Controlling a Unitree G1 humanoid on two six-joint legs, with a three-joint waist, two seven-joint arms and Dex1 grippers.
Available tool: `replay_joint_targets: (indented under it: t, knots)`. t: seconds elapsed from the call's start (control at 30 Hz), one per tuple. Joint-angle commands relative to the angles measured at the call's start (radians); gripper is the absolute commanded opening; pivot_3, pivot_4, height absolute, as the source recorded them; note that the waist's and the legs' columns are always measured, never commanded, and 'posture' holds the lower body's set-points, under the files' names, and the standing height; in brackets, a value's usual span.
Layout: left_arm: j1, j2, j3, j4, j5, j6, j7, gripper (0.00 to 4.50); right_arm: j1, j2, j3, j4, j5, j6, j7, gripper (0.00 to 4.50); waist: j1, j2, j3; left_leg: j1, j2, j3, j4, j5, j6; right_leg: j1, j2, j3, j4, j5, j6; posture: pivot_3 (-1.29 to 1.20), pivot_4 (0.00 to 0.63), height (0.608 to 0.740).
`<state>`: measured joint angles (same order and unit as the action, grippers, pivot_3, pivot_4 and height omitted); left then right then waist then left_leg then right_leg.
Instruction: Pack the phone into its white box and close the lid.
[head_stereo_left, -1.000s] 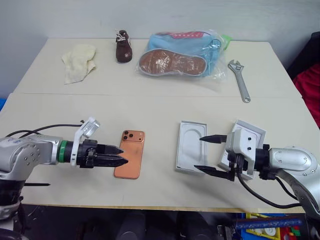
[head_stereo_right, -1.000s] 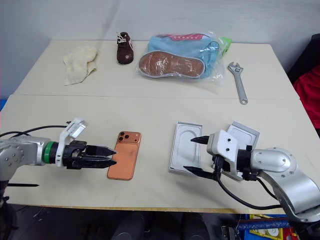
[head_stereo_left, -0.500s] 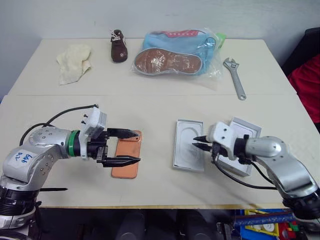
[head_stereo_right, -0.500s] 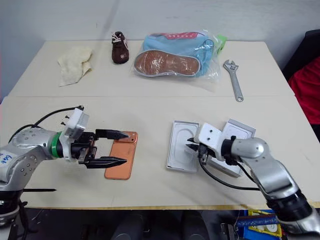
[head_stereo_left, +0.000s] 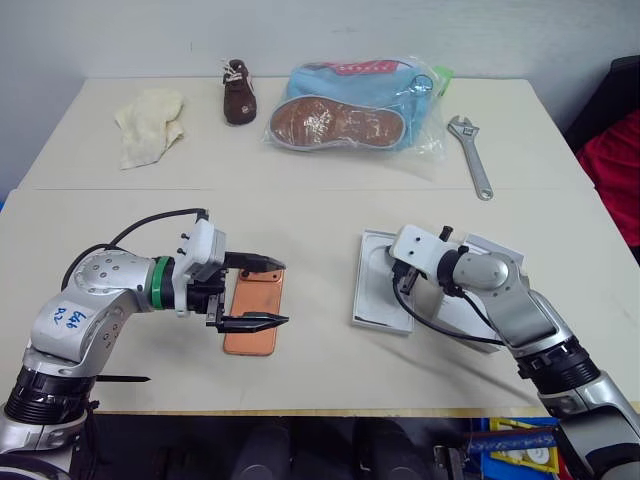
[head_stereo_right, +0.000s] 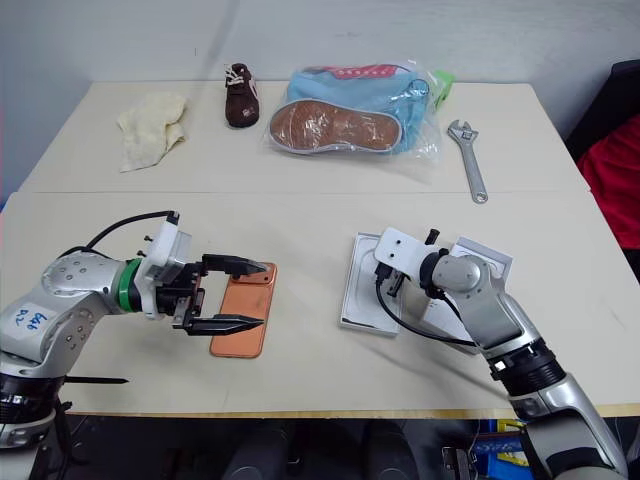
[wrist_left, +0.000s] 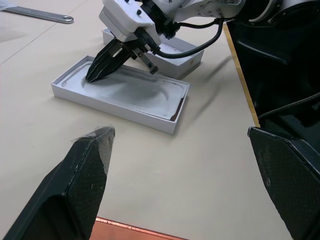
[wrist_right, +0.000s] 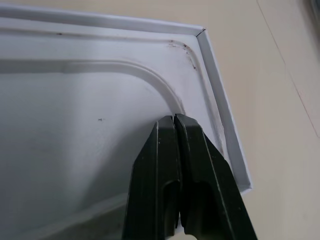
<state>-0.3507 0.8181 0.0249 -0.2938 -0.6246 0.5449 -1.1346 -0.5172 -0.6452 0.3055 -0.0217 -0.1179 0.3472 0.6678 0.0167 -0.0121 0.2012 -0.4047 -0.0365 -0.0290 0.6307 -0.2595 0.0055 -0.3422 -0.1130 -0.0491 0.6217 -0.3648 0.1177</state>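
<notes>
Nothing is packed yet: the phone (head_stereo_left: 252, 318) lies on the tabletop (head_stereo_left: 320, 220) at lower left beneath the left claw's (head_stereo_left: 265, 292) spread fingers, while the right claw (wrist_left: 93, 75), pressed together, pokes into the empty white box (head_stereo_left: 381, 295) at centre right.

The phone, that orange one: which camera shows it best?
Either head view. The left eye view shows the phone flat on the table, partly behind the left gripper, whose open jaws hover above it. The right eye view shows the same. The left wrist view catches a sliver of orange edge.
</notes>
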Motion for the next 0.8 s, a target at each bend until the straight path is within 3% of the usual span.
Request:
replay_joint_targets:
  t: [0.03, 0.2, 0.37, 0.6, 0.8]
  knots:
    - [-0.006, -0.003, 0.032, 0.017, -0.023, 0.029, 0.014, 4.5, 0.012, 0.017, -0.052, -0.085, 0.071, 0.022, 0.056, 0.04, -0.001, 0.0, 0.0, 0.0, 0.0, 0.0, 0.0, 0.0, 0.0, 0.0, 0.0, 0.0, 0.0, 0.0, 0.0, 0.0, 0.15, 0.74]
    - [0.004, 0.024, 0.064, 0.055, -0.07, 0.138, 0.022, 4.5, 0.026, 0.032, -0.076, -0.221, 0.194, 0.066, 0.159, 0.04, -0.012, 0.0, 0.0, 0.0, 0.0, 0.0, 0.0, 0.0, 0.0, 0.0, 0.0, 0.0, 0.004, 0.0, 0.0, 0.0, 0.15, 0.74]
    - [0.019, 0.142, 0.131, 0.156, -0.19, 0.391, -0.032, 4.5, -0.016, 0.052, -0.025, -0.266, 0.267, 0.084, 0.264, 0.04, -0.027, 0.0, 0.0, 0.002, 0.002, 0.0, 0.0, 0.001, 0.0, -0.001, 0.001, 0.001, 0.005, 0.0, 0.0, 0.0, 0.15, 0.74]
    - [0.165, 0.356, 0.114, 0.235, -0.167, 0.581, -0.092, 4.5, -0.1, 0.122, 0.167, -0.125, 0.171, -0.028, 0.367, 0.04, -0.044, -0.001, 0.0, 0.002, 0.001, 0.0, -0.002, 0.001, -0.001, -0.002, -0.001, 0.008, 0.005, 0.0, -0.001, 0.0, 0.15, 0.74]
    - [0.143, 0.337, 0.087, 0.279, -0.145, 0.732, 0.036, 4.5, -0.162, 0.192, 0.253, -0.012, 0.101, -0.092, 0.406, 0.04, -0.042, -0.003, -0.001, 0.001, 0.001, 0.0, -0.002, 0.002, -0.002, -0.008, -0.001, 0.012, 0.008, -0.001, -0.002, 0.0, 0.15, 0.74]
